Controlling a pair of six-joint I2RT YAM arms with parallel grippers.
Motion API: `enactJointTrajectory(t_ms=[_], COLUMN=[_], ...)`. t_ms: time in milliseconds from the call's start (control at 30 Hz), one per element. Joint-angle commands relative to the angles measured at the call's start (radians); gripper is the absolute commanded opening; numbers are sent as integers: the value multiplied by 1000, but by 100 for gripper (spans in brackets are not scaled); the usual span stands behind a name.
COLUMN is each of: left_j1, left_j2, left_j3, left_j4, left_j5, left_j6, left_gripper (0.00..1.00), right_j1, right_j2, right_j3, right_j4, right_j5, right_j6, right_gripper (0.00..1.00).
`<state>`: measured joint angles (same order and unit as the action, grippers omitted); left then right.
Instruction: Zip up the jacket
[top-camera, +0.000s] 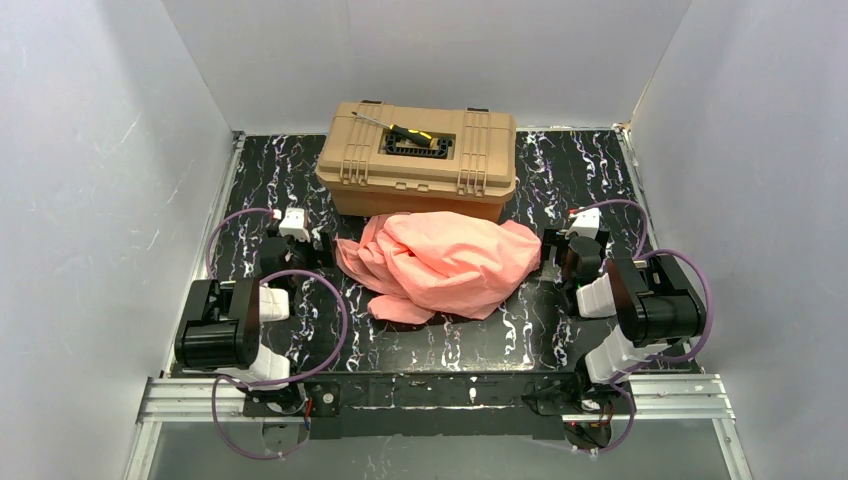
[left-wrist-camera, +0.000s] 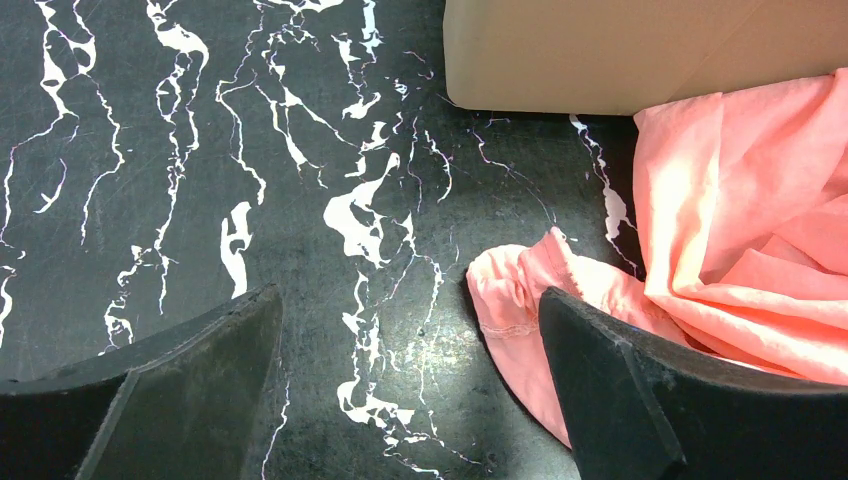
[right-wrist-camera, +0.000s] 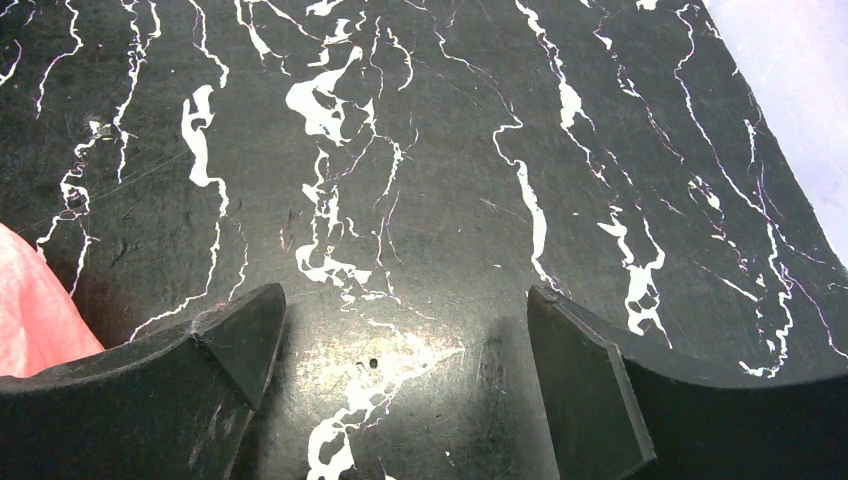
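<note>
The salmon-pink jacket (top-camera: 440, 262) lies crumpled in a heap on the black marbled table (top-camera: 530, 330), right in front of the tan toolbox (top-camera: 418, 160). No zipper shows among its folds. My left gripper (top-camera: 297, 232) hovers open just left of the heap; in its wrist view a hemmed edge of the jacket (left-wrist-camera: 520, 300) lies beside the right finger (left-wrist-camera: 620, 390), with bare table between the jaws (left-wrist-camera: 410, 320). My right gripper (top-camera: 580, 232) stands open just right of the heap, empty over the table (right-wrist-camera: 405, 320); a sliver of jacket (right-wrist-camera: 30, 320) shows at far left.
The toolbox carries a black-and-yellow tool (top-camera: 412, 133) on its lid and blocks the space behind the jacket. White walls (top-camera: 100, 200) enclose the table on three sides. The table's right edge (right-wrist-camera: 770, 110) runs close to my right gripper.
</note>
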<state>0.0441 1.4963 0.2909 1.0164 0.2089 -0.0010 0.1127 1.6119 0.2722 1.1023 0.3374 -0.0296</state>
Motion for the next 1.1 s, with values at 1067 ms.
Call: enactJointTrajectory(t_ms=[1067], left_j1=[24], left_j2=[-430], left_j3=[692], left_j4=[-1459], left_j5=[268], left_j6=[8], left_gripper=[99], right_j1=[530], right_j2=[-621], right_j3=[618], right_j4=[-1491], right_j5=[256], right_j6=[570], right_gripper=[100])
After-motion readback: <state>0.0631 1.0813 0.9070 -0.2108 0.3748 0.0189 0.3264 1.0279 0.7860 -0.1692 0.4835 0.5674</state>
